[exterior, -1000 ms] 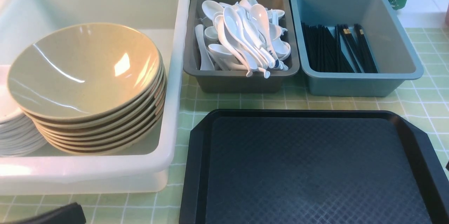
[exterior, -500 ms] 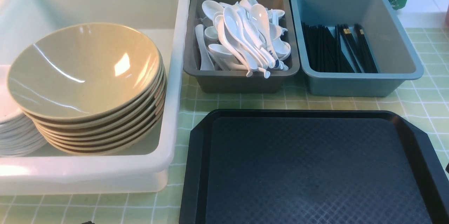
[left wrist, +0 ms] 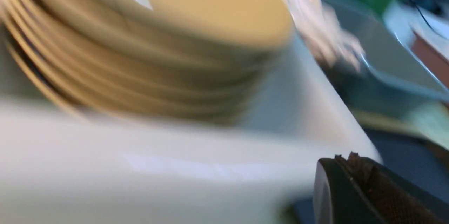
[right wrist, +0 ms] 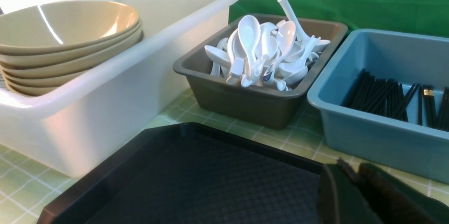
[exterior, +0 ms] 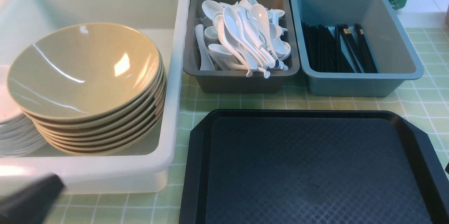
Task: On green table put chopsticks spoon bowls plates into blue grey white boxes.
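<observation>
A pale green checked table [right wrist: 168, 115] holds three tubs in a row. A large white tub [right wrist: 115, 76] contains stacked tan bowls [right wrist: 66, 41]. Beside it, a dark grey tub [right wrist: 245, 101] is heaped with white soup spoons [right wrist: 249, 38], one marked in blue [right wrist: 268, 73]. Next, a blue tub [right wrist: 372, 139] holds black chopsticks [right wrist: 382, 97]. A black textured tray [right wrist: 196, 182] lies nearer, the right gripper [right wrist: 354, 175] over it, fingers almost touching.
</observation>
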Tool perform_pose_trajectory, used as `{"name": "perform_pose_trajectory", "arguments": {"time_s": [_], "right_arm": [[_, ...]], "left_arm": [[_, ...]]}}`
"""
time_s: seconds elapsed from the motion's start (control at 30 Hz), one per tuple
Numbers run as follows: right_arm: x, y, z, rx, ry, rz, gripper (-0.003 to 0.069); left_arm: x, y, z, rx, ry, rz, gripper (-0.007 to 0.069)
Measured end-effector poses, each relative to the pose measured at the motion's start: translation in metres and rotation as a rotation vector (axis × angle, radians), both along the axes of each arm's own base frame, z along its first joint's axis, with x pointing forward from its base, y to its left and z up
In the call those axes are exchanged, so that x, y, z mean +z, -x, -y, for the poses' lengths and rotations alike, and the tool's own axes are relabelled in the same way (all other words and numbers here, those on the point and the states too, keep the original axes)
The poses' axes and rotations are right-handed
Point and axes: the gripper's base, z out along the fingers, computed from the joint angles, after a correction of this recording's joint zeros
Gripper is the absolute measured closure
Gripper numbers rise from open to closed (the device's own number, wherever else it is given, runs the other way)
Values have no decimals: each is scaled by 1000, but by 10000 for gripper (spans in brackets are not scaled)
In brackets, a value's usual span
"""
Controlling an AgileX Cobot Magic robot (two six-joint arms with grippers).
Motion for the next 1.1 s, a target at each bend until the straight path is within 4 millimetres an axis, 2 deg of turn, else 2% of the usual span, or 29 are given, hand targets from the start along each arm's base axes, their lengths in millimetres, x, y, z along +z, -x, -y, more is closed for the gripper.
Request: {"name": "perform_pose_trajectory", "arguments": {"time_s": [0.03,0.2,0.37,1.1], "right_arm": [[0,0,0,0,0,0,579],[0,0,0,0,0,0,576],[0,0,0,0,0,1,570],[0,0,0,0,0,1,559]], "left_arm": [[0,1,-1,8,-8,18,626],[-33,-1,-13,147,-236,12,626],[-64,-5,-15,164,-245,-71,626],[-64,-5,-14,153,-240,-43,626]]}}
